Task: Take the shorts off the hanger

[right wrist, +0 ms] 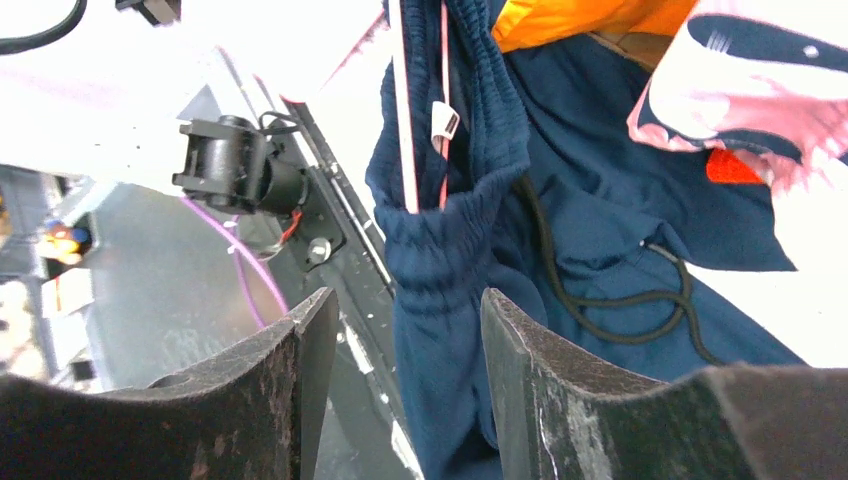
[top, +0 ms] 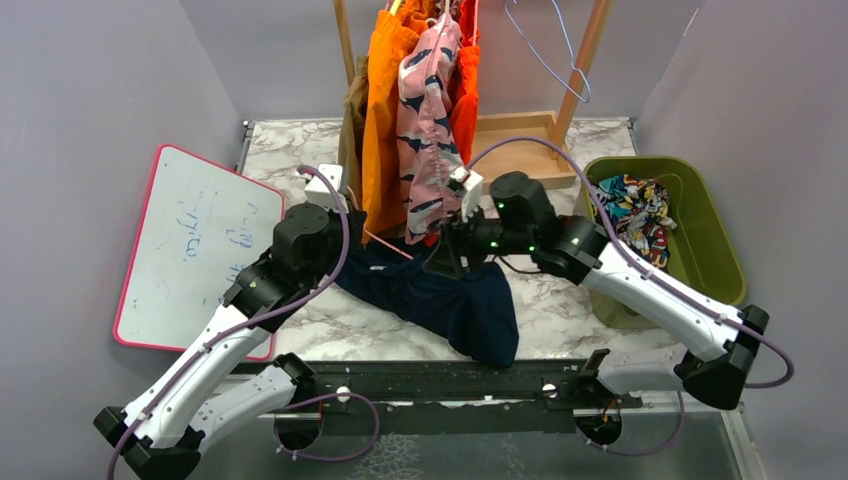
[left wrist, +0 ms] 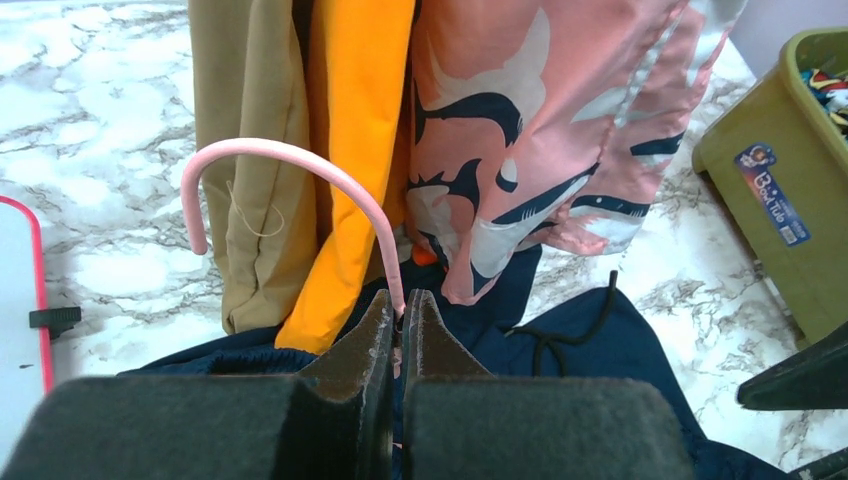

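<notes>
So, on the left wrist cam the left gripper point(left wrist: 400, 318) was pinched tight on the stem of the pink hanger point(left wrist: 290, 160), whose hook curved up and over to the left. Just past the fingertips lay the navy shorts point(left wrist: 610, 345) with their black drawstring. Beyond those hung the tan-brown shorts point(left wrist: 250, 150), the bright orange shorts point(left wrist: 355, 120) and the pink shorts with dark blotches point(left wrist: 540, 130), all over the marble table point(left wrist: 100, 120). On the right wrist cam the right gripper point(right wrist: 405, 305) was spread wide. The bunched waistband of the navy pair dropped into the gap between its fingers, with the hanger's thin pink arms running inside that waistband. Couldn't tell if the cloth actually touched either finger. From the top cam the navy pair sprawled on the table between the two arms, with the right gripper over its upper edge and the left one at its left end. The red-orange shorts point(top: 465, 100) hung with the others on the wooden rack point(top: 585, 50) at the back. The multicolour comic-print shorts point(top: 635, 205) sat in the green bin point(top: 710, 240) on the right, a pink-framed whiteboard point(top: 190, 250) lay off to the left, and plain grey walls closed in three sides.
</notes>
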Action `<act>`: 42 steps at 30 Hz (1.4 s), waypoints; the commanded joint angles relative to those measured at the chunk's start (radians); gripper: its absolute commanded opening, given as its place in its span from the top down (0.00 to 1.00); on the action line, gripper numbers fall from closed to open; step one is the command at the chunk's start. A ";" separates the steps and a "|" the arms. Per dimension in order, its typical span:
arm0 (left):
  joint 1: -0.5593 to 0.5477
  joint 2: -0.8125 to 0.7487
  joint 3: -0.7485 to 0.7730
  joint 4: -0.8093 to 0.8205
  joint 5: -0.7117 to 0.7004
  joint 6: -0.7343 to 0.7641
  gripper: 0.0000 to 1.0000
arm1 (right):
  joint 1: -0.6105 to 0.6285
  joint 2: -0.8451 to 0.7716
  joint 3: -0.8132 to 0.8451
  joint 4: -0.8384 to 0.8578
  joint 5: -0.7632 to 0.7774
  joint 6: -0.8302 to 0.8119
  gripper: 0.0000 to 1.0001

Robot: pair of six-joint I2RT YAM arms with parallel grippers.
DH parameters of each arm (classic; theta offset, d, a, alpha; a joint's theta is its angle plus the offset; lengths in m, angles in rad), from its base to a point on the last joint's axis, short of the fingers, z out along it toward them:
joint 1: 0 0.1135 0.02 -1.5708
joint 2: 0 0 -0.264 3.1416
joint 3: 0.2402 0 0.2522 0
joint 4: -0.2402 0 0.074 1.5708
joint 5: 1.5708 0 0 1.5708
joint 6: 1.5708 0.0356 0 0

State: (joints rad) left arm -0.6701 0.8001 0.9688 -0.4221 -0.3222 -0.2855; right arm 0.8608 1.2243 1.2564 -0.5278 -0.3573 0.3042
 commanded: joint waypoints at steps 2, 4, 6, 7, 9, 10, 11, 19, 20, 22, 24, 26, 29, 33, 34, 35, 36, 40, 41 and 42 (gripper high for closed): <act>-0.008 0.010 -0.021 0.029 0.056 -0.055 1.00 | 0.098 0.096 0.090 -0.053 0.269 -0.045 0.50; -0.008 0.001 -0.036 0.032 0.065 -0.070 1.00 | 0.116 0.123 0.103 -0.055 0.279 -0.057 0.54; -0.008 -0.006 -0.043 0.031 0.064 -0.073 1.00 | 0.130 0.139 0.106 -0.052 0.282 -0.058 0.58; -0.008 -0.009 -0.046 0.032 0.063 -0.073 1.00 | 0.134 0.145 0.104 -0.051 0.271 -0.058 0.59; -0.008 -0.014 -0.047 0.032 0.061 -0.075 1.00 | 0.140 0.154 0.101 -0.047 0.248 -0.059 0.61; -0.008 -0.015 -0.048 0.031 0.060 -0.076 1.00 | 0.142 0.155 0.098 -0.043 0.241 -0.058 0.62; -0.008 -0.014 -0.049 0.032 0.061 -0.078 1.00 | 0.144 0.155 0.091 -0.038 0.237 -0.056 0.62; -0.008 -0.010 -0.055 0.030 0.065 -0.090 1.00 | 0.145 0.148 0.061 -0.033 0.230 -0.046 0.87; -0.008 -0.011 -0.057 0.029 0.061 -0.092 1.00 | 0.145 0.141 0.054 -0.032 0.233 -0.047 0.91; -0.009 -0.018 -0.062 0.027 0.053 -0.096 1.00 | 0.145 0.124 0.038 -0.038 0.241 -0.046 0.95; -0.008 -0.026 -0.066 0.023 0.035 -0.096 1.00 | 0.145 0.094 0.009 -0.043 0.250 -0.046 0.98; -0.008 -0.035 -0.070 0.014 0.017 -0.093 1.00 | 0.145 0.052 -0.039 -0.038 0.279 -0.036 0.99; -0.008 -0.046 -0.081 -0.001 -0.005 -0.087 1.00 | 0.145 -0.018 -0.088 -0.035 0.313 -0.019 0.99; -0.008 -0.042 -0.089 -0.029 -0.044 -0.082 1.00 | 0.145 -0.105 -0.124 -0.065 0.390 -0.005 0.99; -0.008 -0.040 -0.088 -0.036 -0.052 -0.082 1.00 | 0.145 -0.125 -0.130 -0.077 0.414 -0.005 0.99; -0.008 -0.039 -0.088 -0.042 -0.059 -0.081 1.00 | 0.145 -0.143 -0.135 -0.092 0.436 -0.005 0.99; -0.008 -0.038 -0.088 -0.044 -0.065 -0.080 1.00 | 0.145 -0.158 -0.139 -0.112 0.456 -0.003 0.99; -0.008 -0.032 -0.089 -0.052 -0.081 -0.068 1.00 | 0.145 -0.201 -0.141 -0.186 0.481 0.018 0.99; -0.008 -0.027 -0.087 -0.056 -0.093 -0.069 1.00 | 0.145 -0.213 -0.142 -0.192 0.455 0.017 0.99; -0.008 -0.024 -0.086 -0.063 -0.107 -0.072 1.00 | 0.145 -0.226 -0.146 -0.192 0.422 0.014 0.99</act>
State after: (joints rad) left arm -0.6846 0.7776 0.8806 -0.4583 -0.3191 -0.3805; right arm 1.0004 1.0443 1.1240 -0.6228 0.0525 0.3069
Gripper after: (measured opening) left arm 0.025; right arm 0.023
